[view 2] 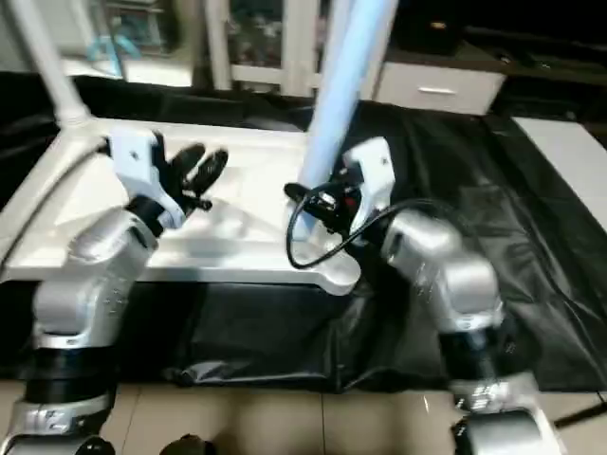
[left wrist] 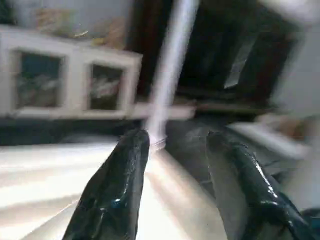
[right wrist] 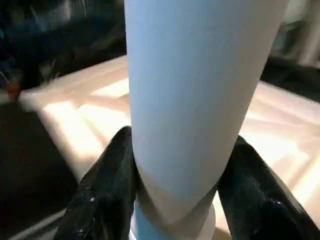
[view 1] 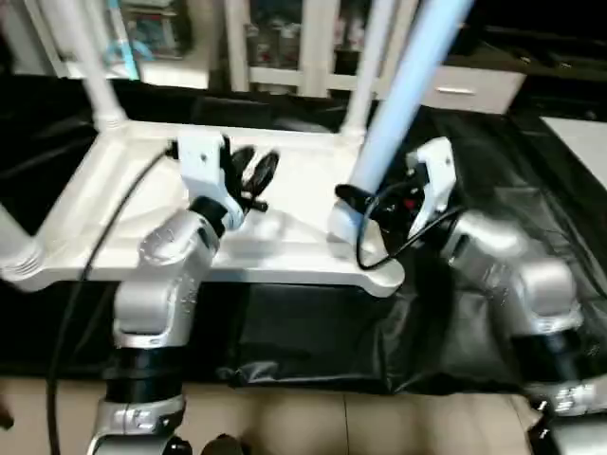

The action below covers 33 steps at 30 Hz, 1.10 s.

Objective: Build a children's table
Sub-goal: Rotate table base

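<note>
Here, what stands before me:

Tabletop: the white tabletop (view 1: 285,237) lies underside up on a black sheet (view 1: 313,332) that covers the work surface; its near edge runs just ahead of the robot's forearms.

Legs, counted: three white legs stand in the corner sockets; the fourth, near right, is not yet seated. The near right leg (view 1: 398,95) leans a little and rises out of the top of the head views. The far left leg (view 1: 90,66) and the far right leg (view 1: 365,66) are also cut off at the top. The near left leg (view 1: 14,246) shows just its base at the picture's edge.

Right gripper: the right gripper (right wrist: 175,175) has a black finger on each side of the near right leg, low down, both pressed against the tube.

Left gripper: the left gripper (view 1: 248,172) hangs over the middle of the tabletop, fingers (left wrist: 117,190) parted with a clear gap and nothing between them.

Hard to make out: the ribbing of the underside is washed out by glare; the shelving (view 1: 275,38) behind is blurred.

Open room: bare black sheet to the right of the tabletop and along its near edge; pale floor (view 1: 379,422) below that.
</note>
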Available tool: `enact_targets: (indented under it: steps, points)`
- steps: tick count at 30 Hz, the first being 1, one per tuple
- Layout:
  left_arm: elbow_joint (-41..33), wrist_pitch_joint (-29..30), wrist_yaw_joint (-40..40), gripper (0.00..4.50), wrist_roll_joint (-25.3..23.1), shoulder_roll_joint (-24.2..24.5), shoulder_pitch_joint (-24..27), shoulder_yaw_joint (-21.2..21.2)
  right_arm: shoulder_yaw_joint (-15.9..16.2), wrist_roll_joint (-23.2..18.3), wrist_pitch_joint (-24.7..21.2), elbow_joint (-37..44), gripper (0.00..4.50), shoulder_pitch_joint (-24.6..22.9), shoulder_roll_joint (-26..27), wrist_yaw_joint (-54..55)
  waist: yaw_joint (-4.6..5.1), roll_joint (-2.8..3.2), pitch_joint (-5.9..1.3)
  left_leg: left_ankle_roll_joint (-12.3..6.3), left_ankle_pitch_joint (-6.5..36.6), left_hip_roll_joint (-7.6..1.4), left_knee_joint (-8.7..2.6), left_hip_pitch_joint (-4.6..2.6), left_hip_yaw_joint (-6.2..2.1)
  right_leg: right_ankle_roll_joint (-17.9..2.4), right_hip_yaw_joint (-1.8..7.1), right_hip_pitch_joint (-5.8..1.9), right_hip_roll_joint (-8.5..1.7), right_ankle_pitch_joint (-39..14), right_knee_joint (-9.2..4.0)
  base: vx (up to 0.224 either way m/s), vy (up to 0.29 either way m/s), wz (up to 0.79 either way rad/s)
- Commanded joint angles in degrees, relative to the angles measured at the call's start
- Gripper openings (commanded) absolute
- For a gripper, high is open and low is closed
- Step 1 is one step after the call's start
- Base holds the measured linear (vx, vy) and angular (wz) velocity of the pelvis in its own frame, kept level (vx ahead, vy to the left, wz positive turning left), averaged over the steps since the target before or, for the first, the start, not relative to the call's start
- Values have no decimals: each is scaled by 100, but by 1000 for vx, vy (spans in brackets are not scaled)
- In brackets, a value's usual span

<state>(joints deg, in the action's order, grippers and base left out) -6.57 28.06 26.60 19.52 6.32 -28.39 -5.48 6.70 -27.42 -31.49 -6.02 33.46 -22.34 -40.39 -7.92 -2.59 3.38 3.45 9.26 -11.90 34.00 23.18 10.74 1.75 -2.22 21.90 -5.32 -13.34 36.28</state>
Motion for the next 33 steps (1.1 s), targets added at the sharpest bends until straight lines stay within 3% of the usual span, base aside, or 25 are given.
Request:
enact_targets:
  steps: [1,2,3,4,6,7,8,9,10,12,13,14,19,21,23,24,26,27,28,29,31,33]
  points:
    - [-237,258,618,252,575,58,-101,226,41,-63,-194,2,184,47,-59,-238,7,14,-424,67,302,-103,-344,-231,-3,-1216,142,-174,-176,767,-296,0,0,0]
    - [-251,270,683,252,636,65,-107,232,40,-82,-218,23,184,49,-62,-260,10,48,-427,95,329,-104,-344,-240,-2,-1201,145,-166,-170,771,-298,0,0,0]
    - [-290,447,1176,287,1084,98,-190,249,56,-216,-339,194,184,39,-149,-479,-1,116,-438,178,371,-82,-338,-253,-2,-1195,145,-168,-164,788,-282,0,0,0]
    - [-231,591,1356,292,1260,65,-315,251,38,-312,-417,285,184,36,-259,-618,10,50,-438,235,468,-84,-346,-261,13,-1188,144,-176,-144,767,-300,0,0,0]
    - [-85,937,1675,307,1516,18,-585,274,13,-471,-535,394,184,34,-469,-913,-6,41,-434,270,527,-85,-359,-248,9,-1167,140,-196,-154,737,-301,0,0,0]
    - [37,1016,1715,321,1547,-31,-708,270,-15,-557,-596,425,184,21,-530,-1021,-21,71,-437,300,641,-86,-362,-260,9,-1155,141,-194,-169,627,-317,0,0,0]
    - [327,1140,1736,321,1559,-84,-967,295,-3,-614,-672,543,184,-41,-646,-1218,-19,167,-426,347,793,-80,-370,-243,-12,-1140,146,-201,-185,486,-316,0,0,0]
    - [327,1140,1736,332,1559,-84,-967,295,-3,-614,-672,543,184,-41,-646,-1218,11,117,-407,336,897,-69,-381,-248,14,-1091,153,-190,-157,371,-375,0,0,0]
    - [447,1196,1750,343,1609,-87,-1069,313,8,-597,-696,564,184,-43,-676,-1283,15,87,-418,339,960,-83,-385,-234,-13,-1088,153,-221,-193,302,-362,0,0,0]
    - [554,1240,1777,351,1621,-69,-1149,376,23,-588,-728,590,184,-54,-696,-1344,21,71,-425,310,971,-80,-381,-226,-14,-1106,158,-220,-201,189,-373,0,0,0]
    - [708,1329,1798,359,1620,-46,-1235,457,74,-567,-779,631,184,-68,-701,-1402,28,164,-432,334,960,-78,-382,-220,-31,-1117,152,-219,-199,191,-370,0,0,0]
    - [708,1329,1798,377,1620,-46,-1235,457,74,-567,-779,631,184,-68,-701,-1402,41,123,-437,318,992,-76,-371,-238,-19,-1148,157,-208,-187,208,-378,0,0,0]
    - [1058,1414,1757,406,1474,-43,-1486,599,288,-426,-868,562,184,-15,-757,-1436,41,133,-454,222,776,-86,-348,-242,-11,-1327,153,-207,-177,516,-347,0,0,0]
    - [1213,1311,1575,426,1396,-71,-1586,508,292,-370,-875,449,184,93,-757,-1493,47,15,-455,157,704,-85,-342,-228,6,-1359,156,-230,-181,565,-339,0,0,0]
    - [1312,1302,1483,432,1423,-81,-1650,417,294,-339,-884,376,184,172,-757,-1529,35,48,-450,100,702,-94,-337,-235,3,-1361,159,-219,-205,417,-345,0,0,0]
    - [1351,1349,1457,409,1498,-90,-1680,342,302,-326,-890,345,184,208,-767,-1555,53,-68,-444,64,679,-93,-333,-225,23,-1360,161,-226,-197,397,-353,0,0,0]
    - [1390,1537,1312,398,1700,-123,-1727,132,321,-286,-877,263,184,261,-812,-1640,6,-5,-449,26,551,-103,-327,-236,15,-1371,162,-209,-215,389,-331,0,0,0]
    - [1416,1672,1242,398,1831,-116,-1758,25,337,-267,-870,210,184,297,-837,-1693,12,-55,-451,29,541,-97,-317,-235,30,-1378,162,-209,-206,417,-323,0,0,0]
    - [1407,1701,1239,392,1863,-112,-1758,6,343,-263,-867,192,184,310,-844,-1704,1,-43,-456,31,529,-98,-317,-240,22,-1398,155,-207,-211,418,-314,0,0,0]
    - [1352,1778,1264,392,1923,-70,-1746,-6,369,-251,-861,126,184,366,-857,-1739,-2,-100,-454,13,486,-98,-311,-239,29,-1406,156,-207,-209,442,-308,0,0,0]
    - [1292,1814,1286,361,1890,-21,-1724,39,381,-237,-855,52,184,426,-844,-1764,-5,-93,-448,11,510,-100,-318,-238,30,-1356,156,-198,-208,346,-321,0,0,0]
    - [1289,1777,1254,349,1797,18,-1720,89,387,-195,-831,-40,184,478,-819,-1806,-4,-129,-447,42,518,-106,-321,-246,33,-1309,155,-192,-208,322,-330,0,0,0]
